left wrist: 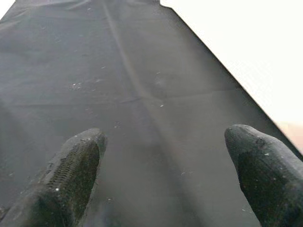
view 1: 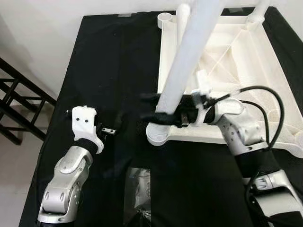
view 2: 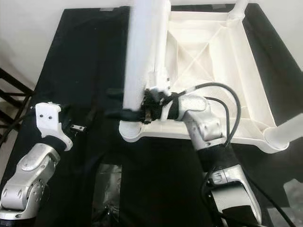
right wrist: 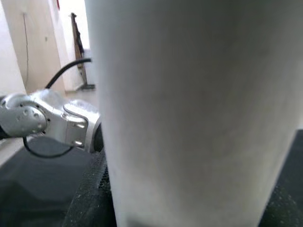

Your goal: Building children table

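— Left eye view first: what lies on the black cloth-covered table (view 1: 109, 61)?

— An upturned white plastic children's table top (view 1: 236, 71), ribbed underside showing, on the cloth's right half. A long white plastic tube leg (view 1: 187, 61) stands upright in the near left corner socket (view 1: 158, 135) of that top. The right gripper (view 1: 158, 109) reaches in from the right, and its black fingers sit either side of the leg, clamped on it just above the socket. The left gripper (view 1: 110, 124) is well apart to the left, low over bare cloth. A clear plastic bag (view 1: 138, 184) lies on the cloth at the near edge.

— Right eye view?

— Same scene. Two more white legs show at the top's far right corner (view 2: 239, 9) and near right corner (view 2: 289, 130). A black cable (view 2: 222, 101) loops over the right arm's wrist.

— Left wrist view: is that claw wide or narrow?

— Wide. Its two black fingertips (left wrist: 75, 165) stand far apart with only the black cloth between them, holding nothing.

— Right wrist view?

— The white leg is pressed up close between the gripper's fingers (right wrist: 90, 198), one dark pad on each side of it. Beyond it, the silver left arm (right wrist: 47, 120) shows over the cloth.
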{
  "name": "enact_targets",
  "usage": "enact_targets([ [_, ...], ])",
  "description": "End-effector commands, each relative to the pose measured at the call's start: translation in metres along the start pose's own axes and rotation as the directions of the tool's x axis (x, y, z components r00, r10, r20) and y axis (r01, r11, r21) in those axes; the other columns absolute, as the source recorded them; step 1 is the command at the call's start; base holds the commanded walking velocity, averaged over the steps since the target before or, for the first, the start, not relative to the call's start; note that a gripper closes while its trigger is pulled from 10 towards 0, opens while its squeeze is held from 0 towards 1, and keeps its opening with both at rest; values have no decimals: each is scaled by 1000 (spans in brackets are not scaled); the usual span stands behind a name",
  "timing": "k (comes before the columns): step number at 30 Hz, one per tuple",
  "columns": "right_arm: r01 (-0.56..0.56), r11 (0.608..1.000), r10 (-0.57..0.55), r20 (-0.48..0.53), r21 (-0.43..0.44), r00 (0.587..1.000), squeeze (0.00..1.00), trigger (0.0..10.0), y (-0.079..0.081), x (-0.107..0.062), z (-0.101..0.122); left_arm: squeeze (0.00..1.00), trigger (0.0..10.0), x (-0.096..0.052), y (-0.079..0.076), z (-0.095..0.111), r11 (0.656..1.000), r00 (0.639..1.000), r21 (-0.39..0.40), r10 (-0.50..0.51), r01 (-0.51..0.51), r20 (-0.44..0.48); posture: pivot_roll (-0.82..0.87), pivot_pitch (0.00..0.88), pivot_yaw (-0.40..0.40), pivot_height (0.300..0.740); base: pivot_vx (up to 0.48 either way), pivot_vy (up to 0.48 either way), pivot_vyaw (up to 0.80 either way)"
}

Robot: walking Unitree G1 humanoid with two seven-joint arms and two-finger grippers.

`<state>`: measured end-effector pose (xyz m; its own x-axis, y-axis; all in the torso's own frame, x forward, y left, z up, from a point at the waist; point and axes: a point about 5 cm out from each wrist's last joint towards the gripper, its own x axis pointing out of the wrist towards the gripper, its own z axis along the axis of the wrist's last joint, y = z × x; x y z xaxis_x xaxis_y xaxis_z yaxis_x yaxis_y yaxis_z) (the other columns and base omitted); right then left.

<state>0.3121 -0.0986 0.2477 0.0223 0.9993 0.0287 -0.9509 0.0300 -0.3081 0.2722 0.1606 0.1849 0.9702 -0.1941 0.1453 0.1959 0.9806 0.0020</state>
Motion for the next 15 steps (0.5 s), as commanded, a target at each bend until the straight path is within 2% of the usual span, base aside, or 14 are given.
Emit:
enact_targets([
  [1, -22, 996, 38, -177, 92, 984, 0, 10000, 15, -3, -38, 0, 10000, -4, 2, -5, 1000, 1000, 3, 9, -9, -17, 77, 308, 20, 740, 0, 0, 0],
  [8, -14, 996, 35, -251, 84, 967, 0, 10000, 13, -4, -43, 0, 10000, -4, 1, -5, 1000, 1000, 2, 6, -6, -16, 75, 308, 18, 740, 0, 0, 0],
  [15, 41, 989, -5, -244, 141, 970, 0, 10000, 7, -8, -42, 0, 10000, -3, 1, -6, 1000, 1000, 0, 5, -5, -19, 71, 314, 17, 740, 0, 0, 0],
])
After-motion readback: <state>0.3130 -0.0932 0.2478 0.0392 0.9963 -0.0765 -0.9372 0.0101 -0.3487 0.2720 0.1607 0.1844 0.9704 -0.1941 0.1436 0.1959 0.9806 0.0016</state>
